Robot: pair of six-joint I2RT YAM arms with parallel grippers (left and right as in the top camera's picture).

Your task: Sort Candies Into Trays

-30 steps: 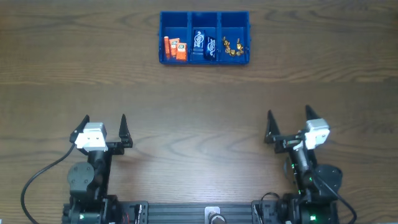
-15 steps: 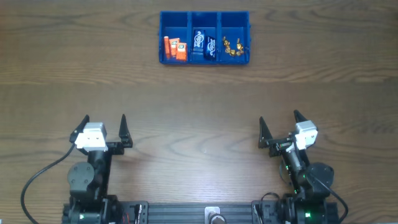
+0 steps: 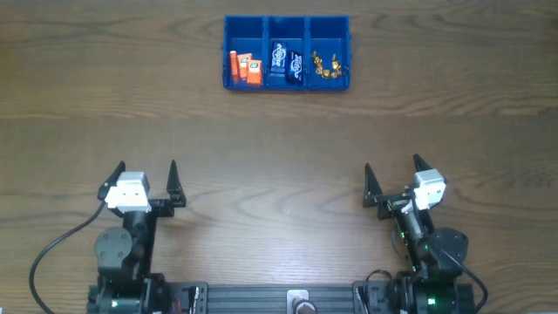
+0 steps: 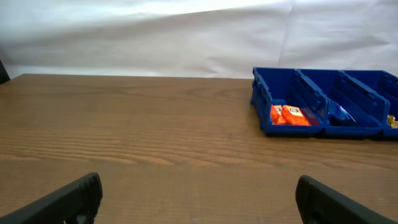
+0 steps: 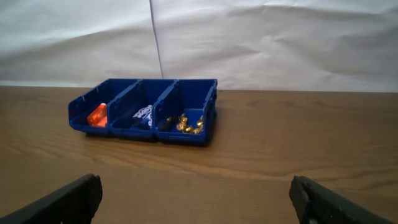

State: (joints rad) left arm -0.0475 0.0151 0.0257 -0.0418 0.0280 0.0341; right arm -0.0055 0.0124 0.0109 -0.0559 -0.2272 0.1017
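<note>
Orange, blue and gold wrapped candies (image 3: 281, 61) sit binned by colour in the blue plastic tray (image 3: 287, 86) across the wooden surface (image 3: 279, 139). Left gripper (image 3: 146, 166) and right gripper (image 3: 392, 164) hang back, fingers spread, empty. Risk imo: a careless reach shoving that light tray.

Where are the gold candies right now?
In the top view, the gold candies lie in the right-hand compartment of the blue tray near the view's top, beside the blue-wrapped candies in the middle compartment.
</note>
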